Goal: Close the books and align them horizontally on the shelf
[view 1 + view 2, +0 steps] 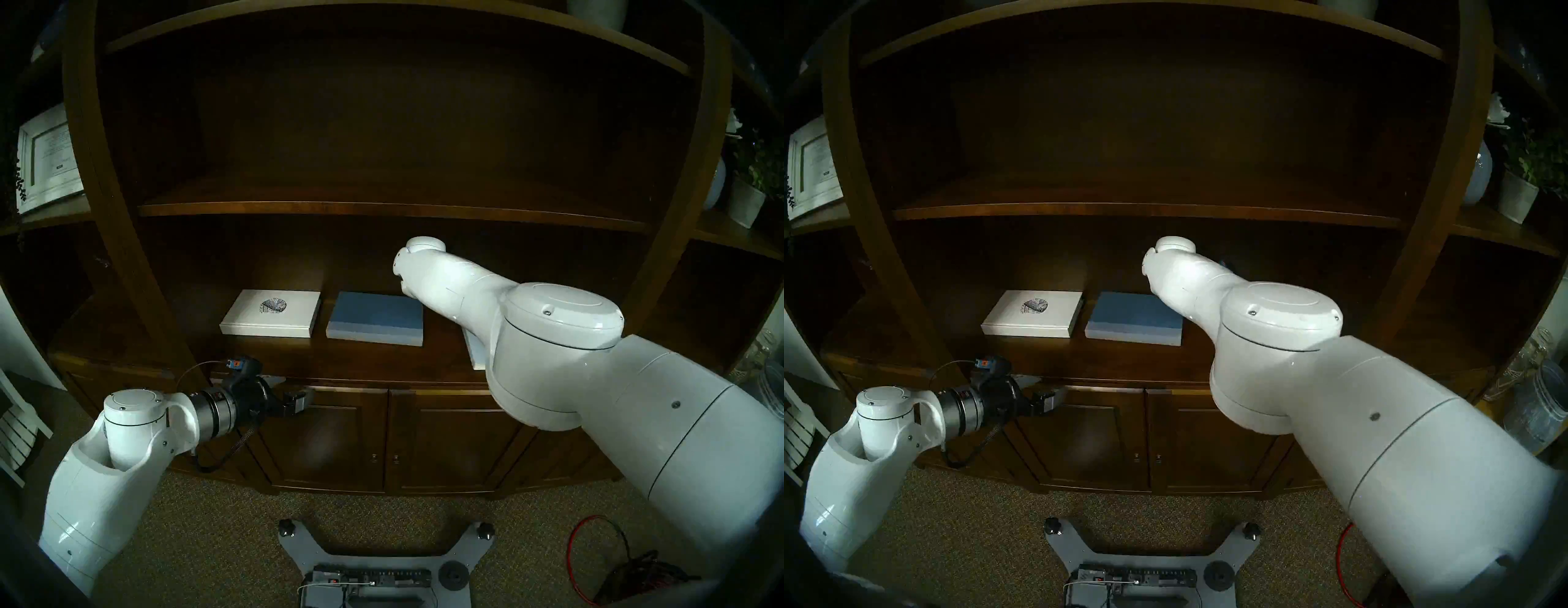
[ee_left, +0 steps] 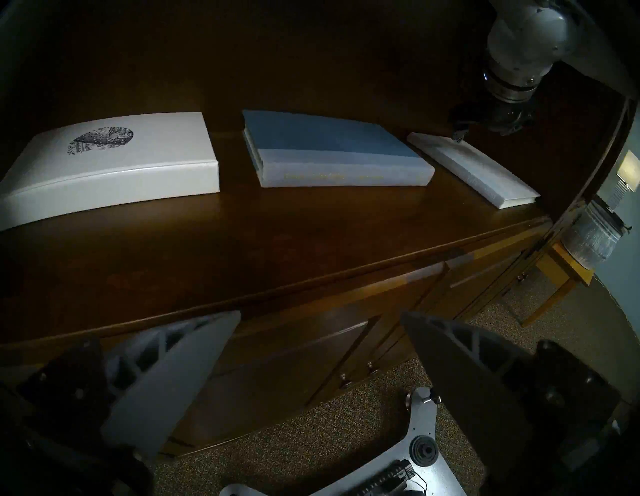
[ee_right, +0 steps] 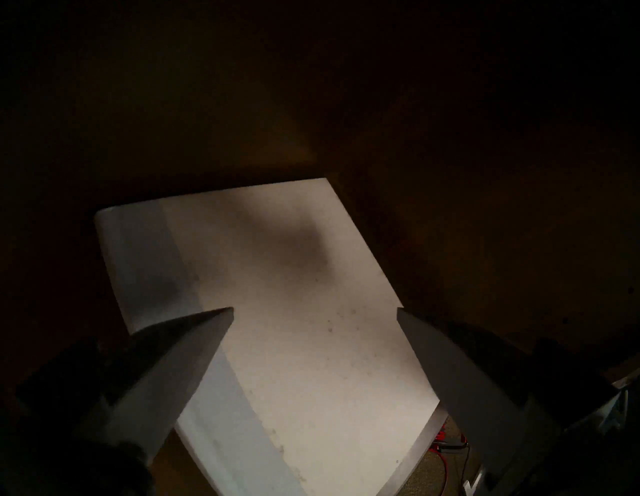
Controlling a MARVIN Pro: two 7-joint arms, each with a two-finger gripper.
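Note:
Three closed books lie flat on the shelf (image 1: 373, 361). The white book with a dark round emblem (image 1: 271, 313) and the blue book (image 1: 375, 325) sit side by side, square to the front edge. The plain white book (image 2: 474, 169) lies turned at an angle at the right, its near end by the shelf edge. My right arm hides most of it in the head views. My right gripper (image 3: 315, 308) hovers open just above this book (image 3: 294, 294), one finger on each side of its cover. My left gripper (image 2: 321, 313) is open and empty, below the shelf's front edge before the cabinet doors.
A thinner board (image 1: 382, 210) runs above the books. Panelled cabinet doors (image 1: 382, 437) stand below the shelf. A framed picture (image 1: 46, 161) stands in the left bay and a potted plant (image 1: 751, 191) in the right one. On the carpet are my base (image 1: 373, 569) and a red cable (image 1: 594, 552).

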